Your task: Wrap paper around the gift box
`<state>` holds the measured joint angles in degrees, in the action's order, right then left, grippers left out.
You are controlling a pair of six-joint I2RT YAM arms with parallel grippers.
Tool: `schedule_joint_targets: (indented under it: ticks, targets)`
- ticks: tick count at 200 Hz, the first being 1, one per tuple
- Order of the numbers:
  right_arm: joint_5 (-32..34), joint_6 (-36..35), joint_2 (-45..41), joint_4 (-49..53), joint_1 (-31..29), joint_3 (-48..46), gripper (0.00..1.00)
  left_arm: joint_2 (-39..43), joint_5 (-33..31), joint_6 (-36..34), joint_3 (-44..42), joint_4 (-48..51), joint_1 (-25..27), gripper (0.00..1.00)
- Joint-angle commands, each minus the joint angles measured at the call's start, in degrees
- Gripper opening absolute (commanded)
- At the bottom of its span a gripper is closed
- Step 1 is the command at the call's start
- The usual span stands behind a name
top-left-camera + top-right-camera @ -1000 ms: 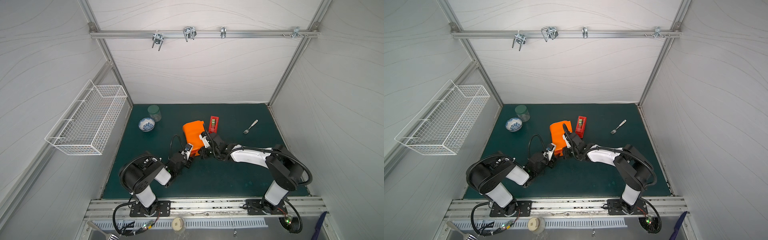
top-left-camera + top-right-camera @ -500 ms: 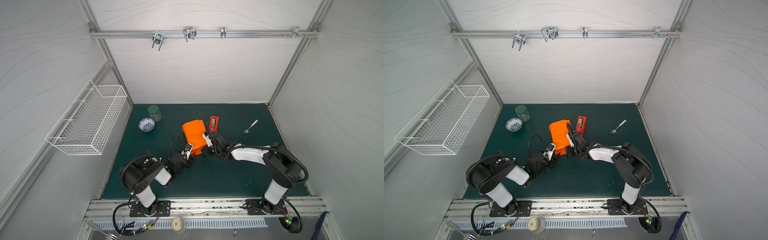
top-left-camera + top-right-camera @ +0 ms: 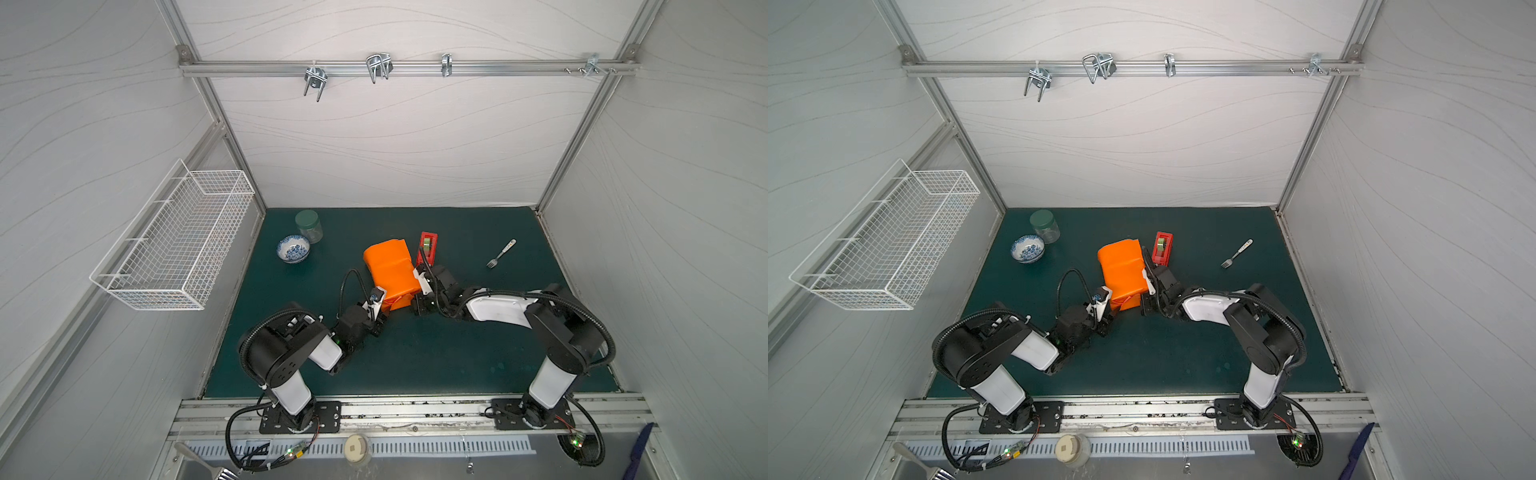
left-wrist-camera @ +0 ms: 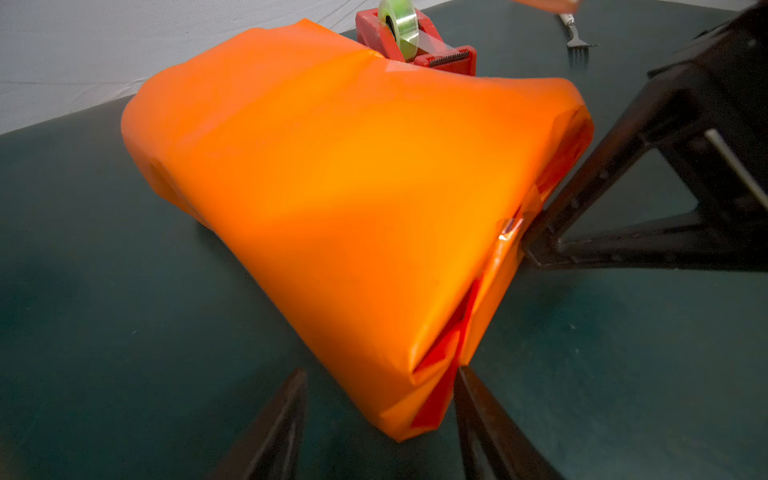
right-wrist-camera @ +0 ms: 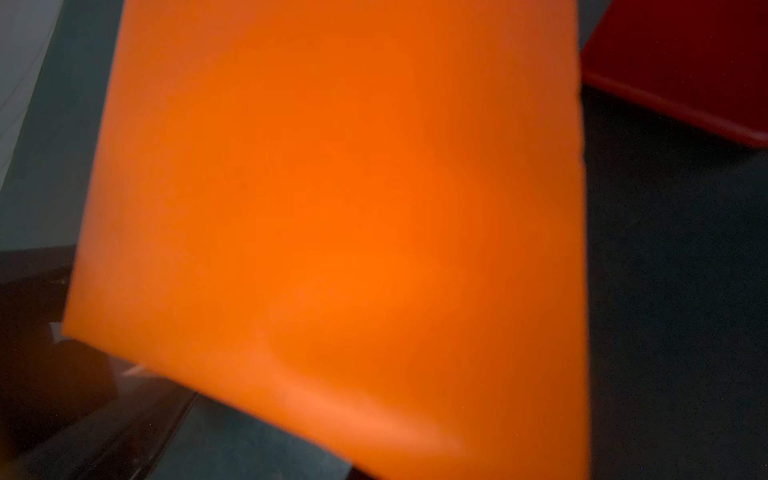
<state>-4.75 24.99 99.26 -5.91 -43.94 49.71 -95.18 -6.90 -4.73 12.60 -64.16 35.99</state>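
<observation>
The gift box is hidden inside the orange paper (image 3: 390, 270) (image 3: 1123, 270), which is folded round it into a bundle on the green mat. Up close the paper (image 4: 332, 187) shows an open folded end with a red inner side. My left gripper (image 3: 381, 313) (image 4: 378, 374) is open, its fingers on either side of the bundle's near corner without closing on it. My right gripper (image 3: 417, 305) (image 4: 530, 245) is shut, its tip touching the bundle's side fold by a bit of shiny tape. The right wrist view is filled by paper (image 5: 332, 208), which hides that gripper's jaws.
A red tape dispenser (image 3: 428, 249) (image 4: 411, 37) stands just behind the bundle. A fork (image 3: 500, 253) lies at the back right. A blue-patterned bowl (image 3: 293, 248) and a green-lidded jar (image 3: 308, 225) sit at the back left. A wire basket (image 3: 174, 245) hangs on the left wall.
The right arm has shifted a little along the bundle's right side. The left arm and the paper have hardly moved.
</observation>
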Motion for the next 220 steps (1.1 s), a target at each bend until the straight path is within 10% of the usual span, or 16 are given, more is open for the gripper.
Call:
schedule_joint_targets:
  ticks: [1, 93, 134, 220]
  targets:
    - [-0.2, -1.0, -0.9, -0.8, 0.9, -0.6, 0.04, 0.6, 0.0, -0.8, 0.0, -3.4, -0.3, 0.58]
    - [-4.8, -3.0, -19.5, 4.4, 6.8, -9.2, 0.27, 11.2, 1.8, 4.6, -2.5, 0.8, -0.3, 0.75]
    - [-3.7, -6.4, -19.2, 7.2, 2.0, -4.5, 0.46, 29.2, 0.1, 15.9, 1.3, 29.0, -0.3, 0.81]
    - [-8.9, -2.7, -6.5, -1.8, -3.4, 1.4, 0.04, 28.6, 1.8, 29.2, 23.8, 63.7, -7.4, 0.71]
